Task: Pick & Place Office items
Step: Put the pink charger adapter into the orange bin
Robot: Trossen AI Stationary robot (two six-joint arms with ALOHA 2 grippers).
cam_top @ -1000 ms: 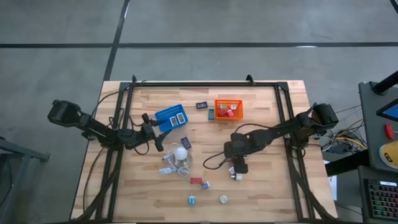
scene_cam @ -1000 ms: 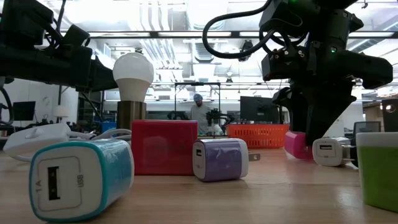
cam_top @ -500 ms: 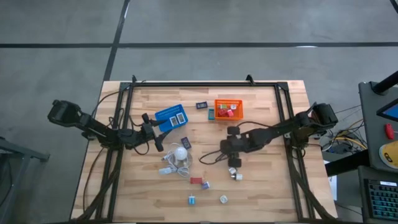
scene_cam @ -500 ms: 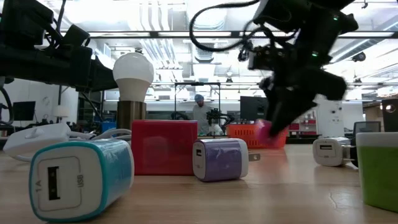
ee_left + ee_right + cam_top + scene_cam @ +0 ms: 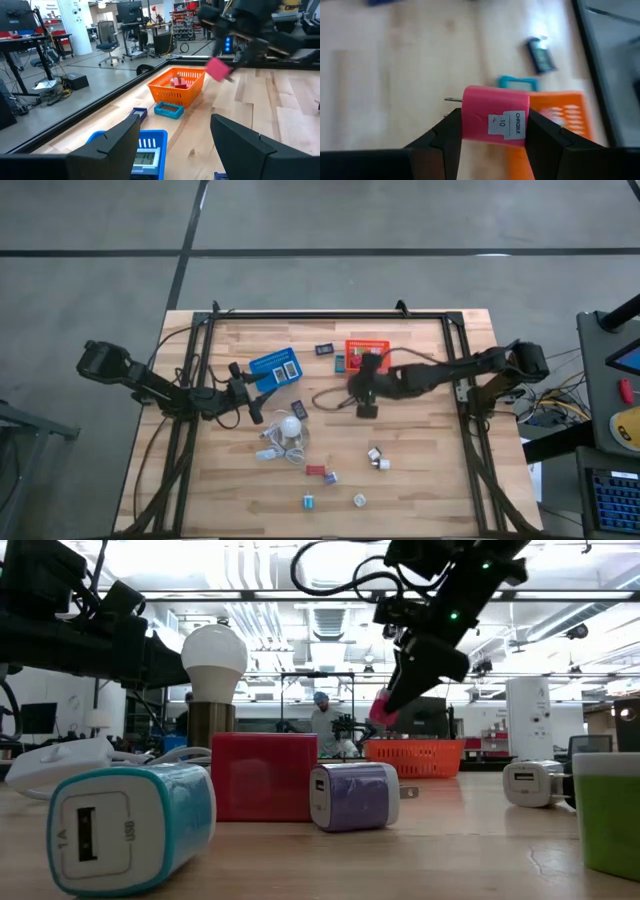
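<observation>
Wooden tabletop [image 5: 430, 470]: right gripper [image 5: 492, 131] (clamped on 1 pink charger [image 5: 493, 122]) should centre above orange basket [image 5: 377, 344] near the far edge before releasing.

White bulb [image 5: 290, 426] with cord — on the near side of blue basket [image 5: 274, 368].
</observation>
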